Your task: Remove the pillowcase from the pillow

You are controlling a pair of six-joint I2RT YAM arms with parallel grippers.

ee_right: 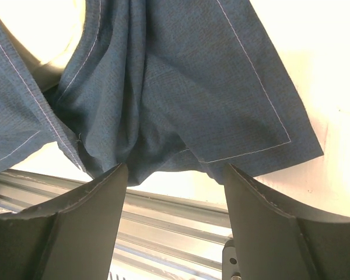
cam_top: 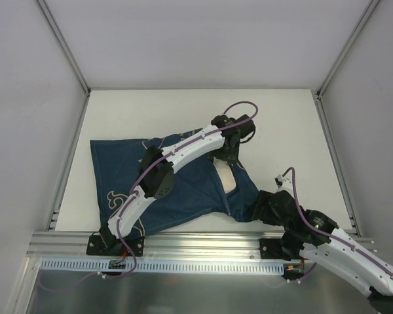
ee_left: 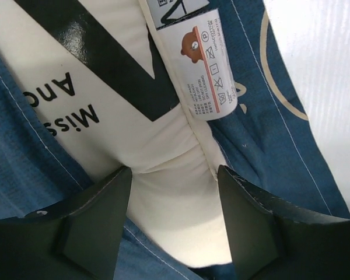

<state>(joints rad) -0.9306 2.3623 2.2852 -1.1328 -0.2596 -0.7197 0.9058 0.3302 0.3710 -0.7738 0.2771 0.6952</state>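
The navy pillowcase (cam_top: 196,191) lies spread over the left and middle of the table. The cream pillow (cam_top: 228,178) shows only as a small end poking out of its right-hand opening. My left gripper (cam_top: 226,160) reaches across the case to that opening. In the left wrist view it (ee_left: 174,189) is open, its fingers straddling the pillow's end (ee_left: 175,140), with the pillowcase (ee_left: 268,146) around it. My right gripper (cam_top: 259,210) is at the case's near right corner. In the right wrist view it (ee_right: 175,175) is open and empty, the pillowcase's bunched hem (ee_right: 181,87) just beyond its fingertips.
The pillow carries black lettering and a care label with a bear logo (ee_left: 201,64). The table (cam_top: 281,131) is white with walls on three sides. An aluminium rail (cam_top: 203,243) runs along the near edge and shows between my right fingers (ee_right: 175,210).
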